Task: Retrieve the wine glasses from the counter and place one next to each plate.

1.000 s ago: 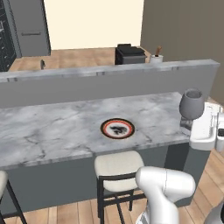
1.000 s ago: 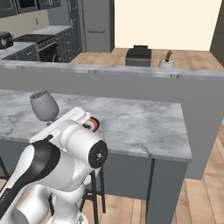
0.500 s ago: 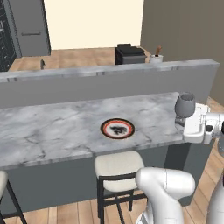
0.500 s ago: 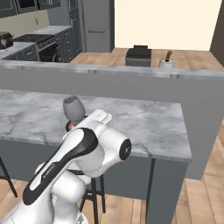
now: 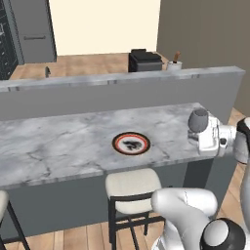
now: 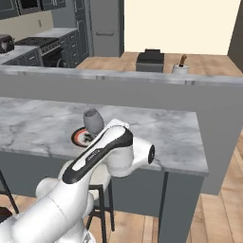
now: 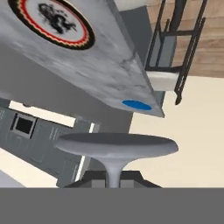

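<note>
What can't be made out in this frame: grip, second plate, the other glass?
- Gripper fingers: in the hand view, they show on either side of the wine glass stem; contact with the stem is unclear.
- Glass stem: the white hand hides it in the left base view.
- Red-rimmed plate: partly behind the arm in the right base view.
- Blue plate: a far, thin sliver.

A robot arm with a smooth, glossy white shell, built from thick rounded tubular segments that bulge at each bend like padded sleeves. The joints between segments are dark grey to black, showing as round caps and collars. One long link carries a black stripe running along its upper side. A round black end cap on a joint has a small light dot at its centre. The hand section is a blocky white housing with small dark details, and the claw [image 7: 113,181] has two short dark grey fingertips.
</note>
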Tool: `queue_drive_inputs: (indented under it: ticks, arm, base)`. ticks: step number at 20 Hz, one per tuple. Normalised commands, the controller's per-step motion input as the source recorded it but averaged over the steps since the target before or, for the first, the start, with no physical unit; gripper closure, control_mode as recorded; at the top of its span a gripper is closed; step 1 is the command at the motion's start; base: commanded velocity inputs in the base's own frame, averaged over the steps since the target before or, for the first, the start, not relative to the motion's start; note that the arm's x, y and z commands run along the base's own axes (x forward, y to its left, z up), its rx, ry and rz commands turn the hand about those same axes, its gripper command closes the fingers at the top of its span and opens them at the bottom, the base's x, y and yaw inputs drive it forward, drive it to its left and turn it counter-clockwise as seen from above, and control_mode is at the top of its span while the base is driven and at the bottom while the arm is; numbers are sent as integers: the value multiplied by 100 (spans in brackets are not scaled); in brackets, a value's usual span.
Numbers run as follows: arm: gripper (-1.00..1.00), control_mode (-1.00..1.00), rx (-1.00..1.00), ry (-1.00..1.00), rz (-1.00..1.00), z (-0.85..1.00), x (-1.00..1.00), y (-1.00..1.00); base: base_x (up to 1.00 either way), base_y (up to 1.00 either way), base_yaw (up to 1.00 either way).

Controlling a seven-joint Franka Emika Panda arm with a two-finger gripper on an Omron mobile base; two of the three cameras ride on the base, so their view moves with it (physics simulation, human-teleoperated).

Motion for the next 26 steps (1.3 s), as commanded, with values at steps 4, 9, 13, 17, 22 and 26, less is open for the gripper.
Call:
queue_drive_inputs:
  ticks: [4,9,13,17,22,26]
  arm:
    - [100,-100,0,9,14,-8,63,0]
    - [100,-100,0,12,9,-15,62,0]
    - [100,-100,0,8,6,-21,49,0]
    - [100,-100,0,0,0,-28,38,5]
    - [100,-100,-3,0,0,-32,28,8]
    - [100,-100,-1,2,0,-24,35,15]
  base:
    - [0,0,0]
    - [0,0,0]
    - [0,0,0]
    - [0,0,0]
    - [0,0,0]
    - [0,0,0]
